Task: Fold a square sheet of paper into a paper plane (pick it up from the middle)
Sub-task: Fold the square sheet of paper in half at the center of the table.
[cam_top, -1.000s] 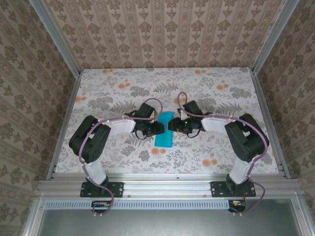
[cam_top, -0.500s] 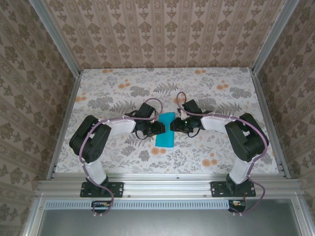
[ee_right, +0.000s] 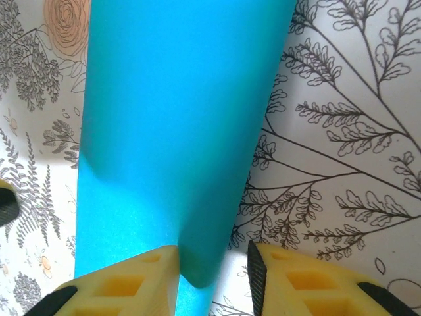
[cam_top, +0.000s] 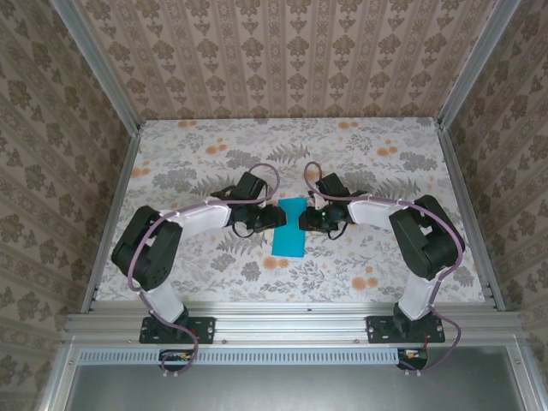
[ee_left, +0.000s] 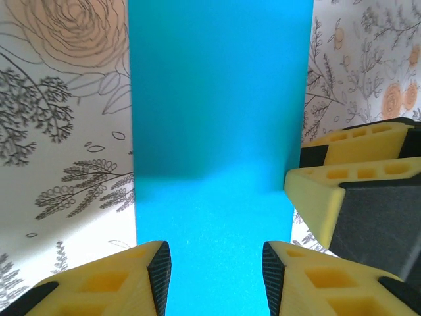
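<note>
The teal-blue sheet of paper [cam_top: 289, 229] lies mid-table as a narrow upright strip between both grippers. My left gripper [cam_top: 274, 217] hovers at its left edge, open; in the left wrist view the paper [ee_left: 217, 131] spreads flat under the gripper [ee_left: 216, 276], whose fingers [ee_left: 154, 273] straddle it. My right gripper [cam_top: 303, 218] sits at the right edge, open. In the right wrist view the paper [ee_right: 177, 118] lies flat, with a shadow on its right side whose lower tip falls between that gripper's [ee_right: 212, 280] fingers [ee_right: 263, 283]. The right gripper's yellow fingers [ee_left: 342, 178] show beside the sheet.
The floral tablecloth [cam_top: 377, 257] covers the table. Metal frame rails [cam_top: 111, 214] run along the left, right and near sides, with patterned walls behind. Both arm bases [cam_top: 175, 330] stand at the near edge.
The left gripper has shifted slightly toward the far end of the paper, and the right one has drawn back a little to the right. The sheet looks about as wide as before.
</note>
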Motion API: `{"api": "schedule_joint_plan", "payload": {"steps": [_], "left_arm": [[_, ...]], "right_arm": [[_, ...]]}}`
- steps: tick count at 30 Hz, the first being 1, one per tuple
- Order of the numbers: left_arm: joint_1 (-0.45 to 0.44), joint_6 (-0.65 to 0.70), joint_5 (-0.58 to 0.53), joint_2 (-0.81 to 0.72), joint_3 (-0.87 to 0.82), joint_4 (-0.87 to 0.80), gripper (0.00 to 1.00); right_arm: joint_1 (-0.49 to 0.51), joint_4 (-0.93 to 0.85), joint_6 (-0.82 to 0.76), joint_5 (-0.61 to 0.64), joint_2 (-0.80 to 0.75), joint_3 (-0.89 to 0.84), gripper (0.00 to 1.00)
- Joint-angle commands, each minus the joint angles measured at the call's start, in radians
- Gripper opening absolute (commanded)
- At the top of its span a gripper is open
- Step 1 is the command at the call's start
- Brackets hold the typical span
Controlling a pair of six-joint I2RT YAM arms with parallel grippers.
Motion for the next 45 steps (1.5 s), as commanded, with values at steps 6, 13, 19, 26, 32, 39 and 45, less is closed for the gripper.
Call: {"api": "schedule_joint_plan", "payload": {"steps": [6, 13, 19, 26, 32, 39, 45], "left_arm": [[0.030, 0.050, -0.003, -0.045, 0.013, -0.064, 0.45], [0.047, 0.059, -0.003, -0.055, 0.008, -0.071, 0.45], [0.055, 0.061, 0.003, -0.054, 0.010, -0.072, 0.45], [0.055, 0.060, 0.007, -0.057, 0.009, -0.072, 0.44], [0.055, 0.059, 0.012, -0.058, 0.005, -0.069, 0.44], [0.052, 0.050, 0.022, -0.054, 0.006, -0.053, 0.44], [0.049, 0.047, 0.021, -0.052, 0.011, -0.051, 0.44]], "right_arm": [[0.002, -0.072, -0.061, 0.023, 0.012, 0.037, 0.33], [0.002, -0.107, -0.104, 0.020, 0.017, 0.048, 0.32], [0.002, -0.124, -0.098, 0.039, 0.021, 0.054, 0.32], [0.002, -0.119, -0.029, 0.044, 0.035, 0.065, 0.32], [0.003, -0.105, 0.009, 0.047, 0.036, 0.060, 0.32], [0.002, -0.112, 0.007, 0.056, 0.036, 0.063, 0.33], [0.005, -0.118, -0.003, 0.059, 0.037, 0.064, 0.33]]}}
